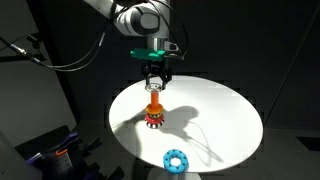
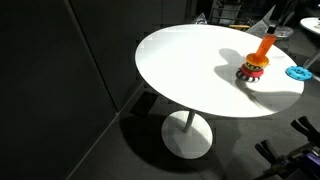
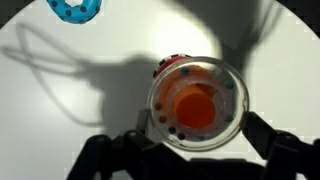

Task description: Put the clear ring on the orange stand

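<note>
The gripper (image 1: 155, 78) clasps the clear ring (image 3: 232, 85) by its rim, directly above the orange stand (image 1: 154, 110); the blue ring (image 1: 175, 159) lies well apart from that stand on the white table (image 1: 225, 110).

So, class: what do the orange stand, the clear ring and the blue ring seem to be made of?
Orange stand: likely moulded plastic, evenly saturated colour. Clear ring: transparent plastic or perhaps glass; the orange shows through it. Blue ring: probably plastic, bright uniform blue with dark round dots.
</note>
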`<state>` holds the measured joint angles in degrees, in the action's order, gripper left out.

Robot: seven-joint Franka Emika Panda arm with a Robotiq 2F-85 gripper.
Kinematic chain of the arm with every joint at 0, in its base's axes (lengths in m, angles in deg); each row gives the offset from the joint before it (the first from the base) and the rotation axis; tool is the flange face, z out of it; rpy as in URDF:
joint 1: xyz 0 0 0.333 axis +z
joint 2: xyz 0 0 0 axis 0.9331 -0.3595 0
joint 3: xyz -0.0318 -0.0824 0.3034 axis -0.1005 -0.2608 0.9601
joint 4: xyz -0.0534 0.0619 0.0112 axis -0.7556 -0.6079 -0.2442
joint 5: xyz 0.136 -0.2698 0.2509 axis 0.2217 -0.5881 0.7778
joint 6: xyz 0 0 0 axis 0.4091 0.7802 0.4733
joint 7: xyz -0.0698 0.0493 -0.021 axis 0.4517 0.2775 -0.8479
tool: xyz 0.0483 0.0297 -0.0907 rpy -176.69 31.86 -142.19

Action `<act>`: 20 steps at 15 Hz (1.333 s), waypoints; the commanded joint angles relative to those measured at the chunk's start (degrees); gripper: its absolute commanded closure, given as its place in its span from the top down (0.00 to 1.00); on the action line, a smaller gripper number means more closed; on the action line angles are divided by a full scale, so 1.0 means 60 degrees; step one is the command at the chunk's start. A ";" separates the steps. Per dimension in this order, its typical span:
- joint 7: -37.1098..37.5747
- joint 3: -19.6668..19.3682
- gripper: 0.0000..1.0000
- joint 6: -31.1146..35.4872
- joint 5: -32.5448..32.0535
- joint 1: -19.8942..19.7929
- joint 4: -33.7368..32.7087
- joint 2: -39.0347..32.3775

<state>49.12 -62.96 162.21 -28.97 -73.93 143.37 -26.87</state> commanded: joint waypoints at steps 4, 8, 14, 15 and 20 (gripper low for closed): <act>-0.0130 -0.0028 0.68 0.0551 -0.0408 0.0020 0.0570 0.0332; -0.0198 -0.0009 0.68 0.0899 -0.0392 0.0015 0.0681 0.0315; -0.0362 -0.0003 0.68 0.1131 -0.0367 0.0005 0.0750 0.0247; -0.0383 -0.0006 0.68 0.1162 -0.0364 -0.0001 0.0762 0.0234; -0.0412 -0.0012 0.68 0.1166 -0.0343 -0.0013 0.0746 0.0176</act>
<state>47.81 -62.94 168.27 -30.40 -73.88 146.91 -26.43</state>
